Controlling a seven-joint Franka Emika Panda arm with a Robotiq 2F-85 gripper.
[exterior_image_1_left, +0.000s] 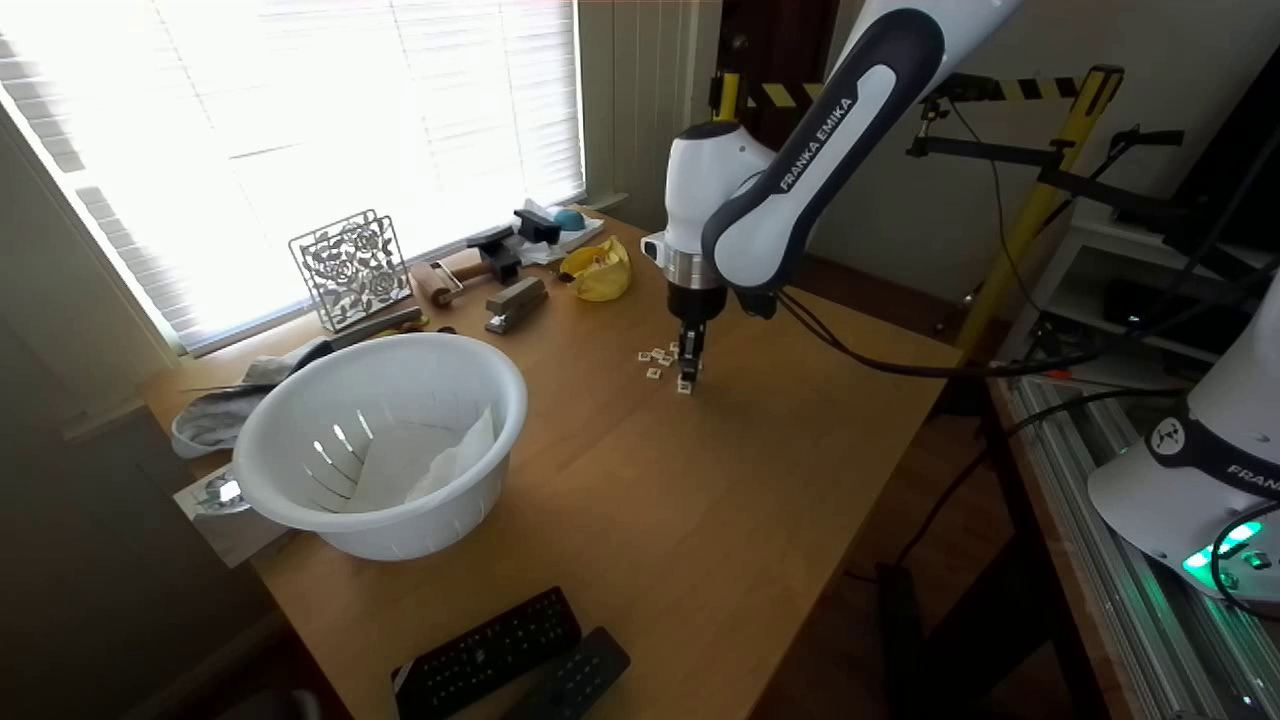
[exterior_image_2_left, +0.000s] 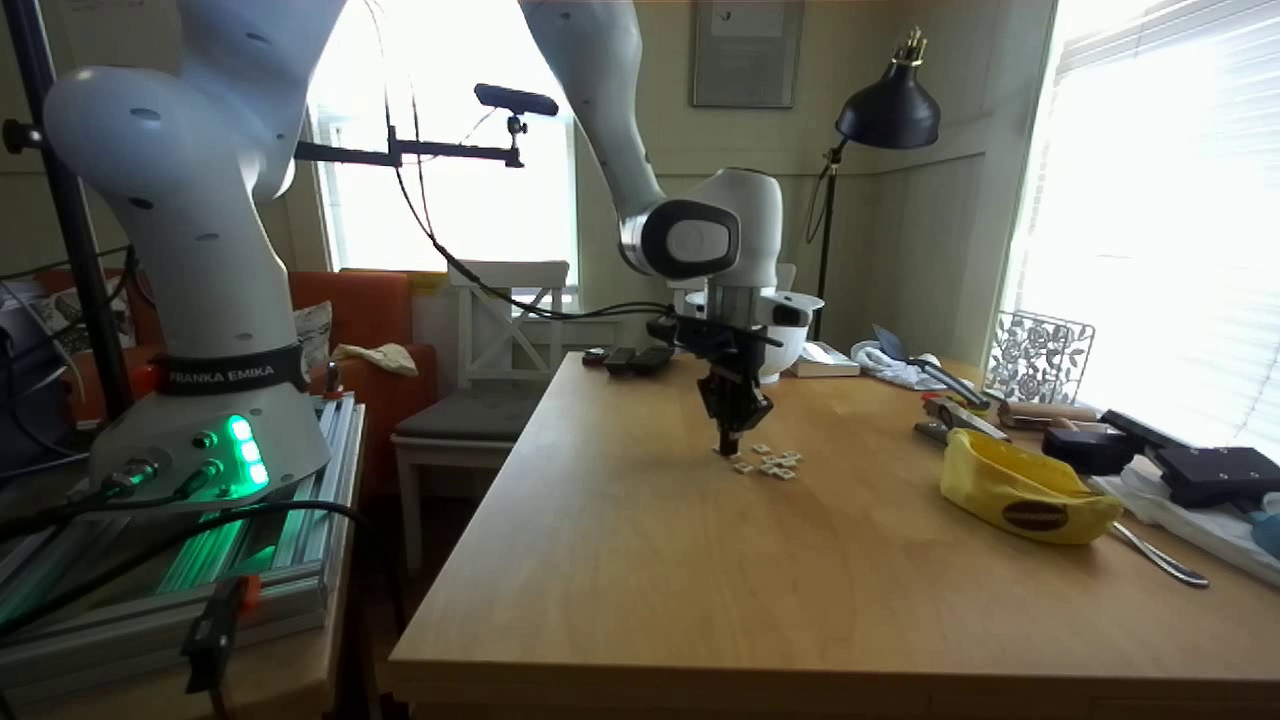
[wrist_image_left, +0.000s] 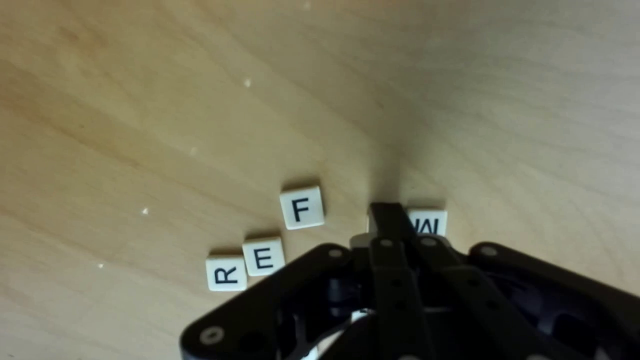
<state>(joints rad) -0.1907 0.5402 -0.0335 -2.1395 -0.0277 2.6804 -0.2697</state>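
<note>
In an exterior view, from the left, a white basket (exterior_image_1_left: 430, 535) stands on the table (exterior_image_1_left: 640, 520), then come two remote controls (exterior_image_1_left: 490, 645), a stapler (exterior_image_1_left: 517, 303) and a yellow pouch (exterior_image_1_left: 600, 282), all apart from the gripper. The letter tiles (exterior_image_1_left: 653, 373) lie in a loose cluster on the table, and the gripper (exterior_image_1_left: 688, 376) points straight down at the right side of that cluster.

In the wrist view, from the left, an R tile (wrist_image_left: 226, 273) and an E tile (wrist_image_left: 264, 256) lie side by side, touching or nearly so; an F tile (wrist_image_left: 302, 208) lies apart from both. Parts of more tiles (wrist_image_left: 360, 315) peep out under the gripper, their letters hidden. Next come the fingers (wrist_image_left: 386, 216): the jaws look closed together, with nothing seen held between them. Just right of the fingertip, and partly covered by it, is an M or W tile (wrist_image_left: 431, 222); whether the two touch I cannot tell.

In my judgement the handling of the tiles is unfinished. R and E already lie together, the fingers are down at the M or W tile, no tile shows lifted, and the visible ones form no single straight row.
</note>
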